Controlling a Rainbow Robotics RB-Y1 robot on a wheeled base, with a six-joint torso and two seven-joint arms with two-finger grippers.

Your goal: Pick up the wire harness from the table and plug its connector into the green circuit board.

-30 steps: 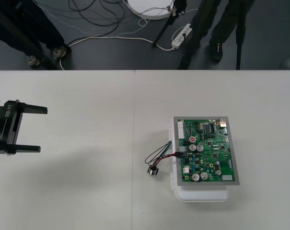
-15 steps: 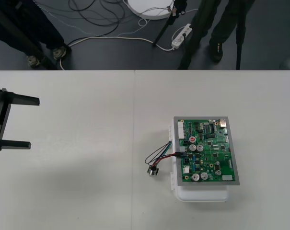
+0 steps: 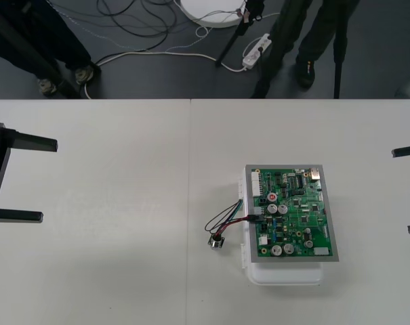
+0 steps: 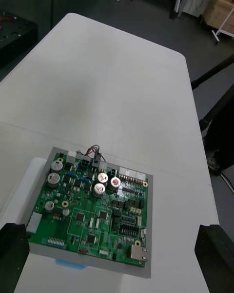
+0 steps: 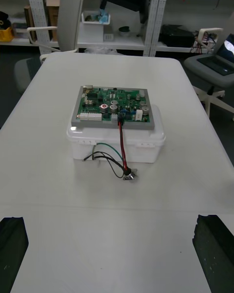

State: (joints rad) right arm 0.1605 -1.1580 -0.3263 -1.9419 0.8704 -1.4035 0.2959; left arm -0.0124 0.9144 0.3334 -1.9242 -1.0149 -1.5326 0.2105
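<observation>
My left gripper [image 3: 49,180] hangs over the left side of the table [image 3: 123,284]. It is released, its two black fingers [image 3: 28,143] spread wide with nothing between them, and from my left wrist they also stand far apart, well short of the work. Past the table's middle, the harness [image 3: 233,218] sits against the left edge of the green circuit board [image 3: 296,213]. Its round metal socket [image 3: 217,241] rests on the table just beside the white base [image 3: 286,275]. The thin wires [image 3: 221,215], red, black and green, loop from the socket up to the board. Seen from my left wrist, the red wire climbs the base's wall, and the small black plug [image 5: 120,119] sits seated in a connector on the board's edge that faces my left gripper. The board lies flat on its base. My right gripper [image 3: 402,191] waits at the table's right side, likewise released and holding nothing, its fingers wide apart and well clear of the board.
</observation>
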